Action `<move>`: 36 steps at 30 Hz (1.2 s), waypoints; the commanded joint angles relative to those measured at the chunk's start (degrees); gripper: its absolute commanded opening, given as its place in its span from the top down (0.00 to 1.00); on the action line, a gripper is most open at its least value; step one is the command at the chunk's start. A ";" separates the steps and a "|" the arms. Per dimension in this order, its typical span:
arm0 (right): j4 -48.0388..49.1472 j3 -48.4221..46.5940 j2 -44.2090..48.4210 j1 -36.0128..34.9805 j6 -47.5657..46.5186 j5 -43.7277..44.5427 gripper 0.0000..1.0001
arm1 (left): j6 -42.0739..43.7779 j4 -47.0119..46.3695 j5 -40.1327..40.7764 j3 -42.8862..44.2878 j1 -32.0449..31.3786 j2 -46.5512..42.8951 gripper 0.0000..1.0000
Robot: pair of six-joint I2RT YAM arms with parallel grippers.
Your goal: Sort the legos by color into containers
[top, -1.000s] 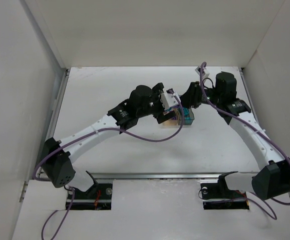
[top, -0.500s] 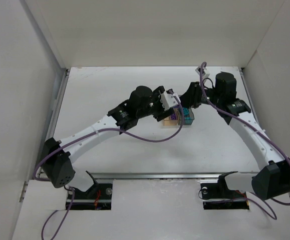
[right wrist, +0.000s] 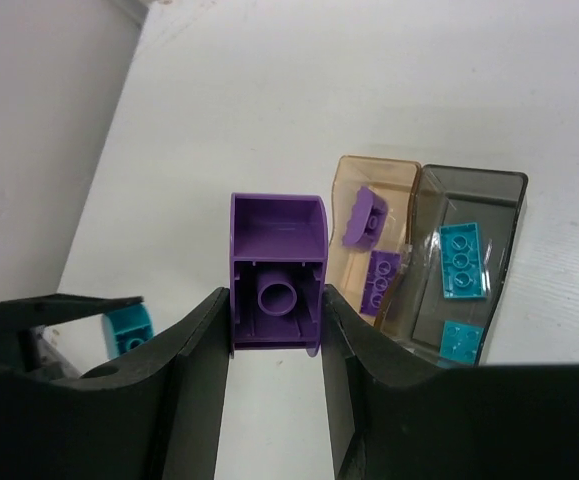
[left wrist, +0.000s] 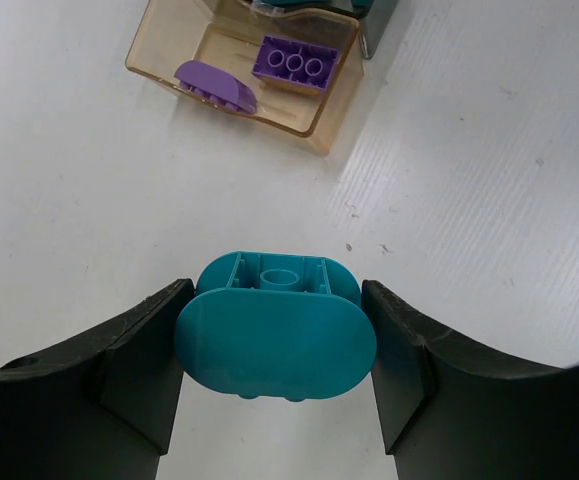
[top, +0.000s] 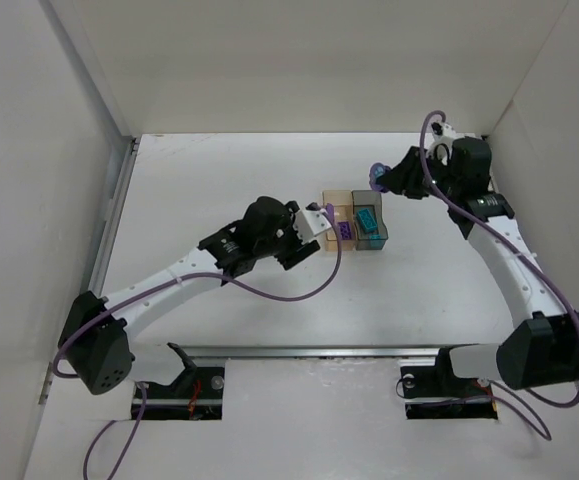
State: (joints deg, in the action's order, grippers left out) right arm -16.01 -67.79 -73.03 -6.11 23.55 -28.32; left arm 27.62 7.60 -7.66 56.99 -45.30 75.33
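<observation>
Bare white worktop (top: 219, 180) carries amber bin (top: 336, 196), grey bin (top: 381, 240) touching its right side. Left of amber bin, left gripper (left wrist: 275, 340) clamped on teal brick (left wrist: 275, 335). Past amber bin's far-right corner, right gripper (right wrist: 275, 310) pinching purple brick (right wrist: 275, 270). Bricks look light, rigid, slick: best squeezed on flat sidewalls, not studs.

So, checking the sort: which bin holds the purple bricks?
The amber bin, holding two purple bricks; the grey bin beside it holds only teal bricks.
</observation>
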 commanded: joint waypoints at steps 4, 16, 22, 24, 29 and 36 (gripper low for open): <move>1.24 -0.95 -10.71 -6.54 -1.05 8.27 0.88 | -4.41 -2.15 3.70 -0.30 0.30 -3.52 1.00; 0.46 -6.21 -23.29 -11.21 -0.96 9.77 0.05 | -4.41 -3.29 5.38 -1.88 0.83 -5.10 1.00; -0.16 -6.83 -19.09 -11.21 -2.80 8.36 0.00 | -4.41 -3.82 5.38 -1.88 0.83 -5.11 1.00; 1.24 -6.31 -14.43 -11.21 -4.30 8.36 0.00 | -3.89 -3.82 5.38 -1.88 0.83 -5.11 1.00; 4.14 -1.75 -1.25 -11.73 -10.62 10.47 0.00 | -1.26 -4.43 4.24 -0.04 0.83 -5.11 1.00; 5.20 0.64 10.63 -11.73 -15.83 2.05 0.00 | 8.49 -15.84 -6.21 -2.05 0.83 -10.11 1.00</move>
State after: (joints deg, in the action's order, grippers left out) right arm -12.64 -68.51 -62.02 -17.34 10.13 -21.19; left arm 30.68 1.54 -7.55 55.61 -44.51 69.82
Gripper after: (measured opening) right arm 0.998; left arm 0.599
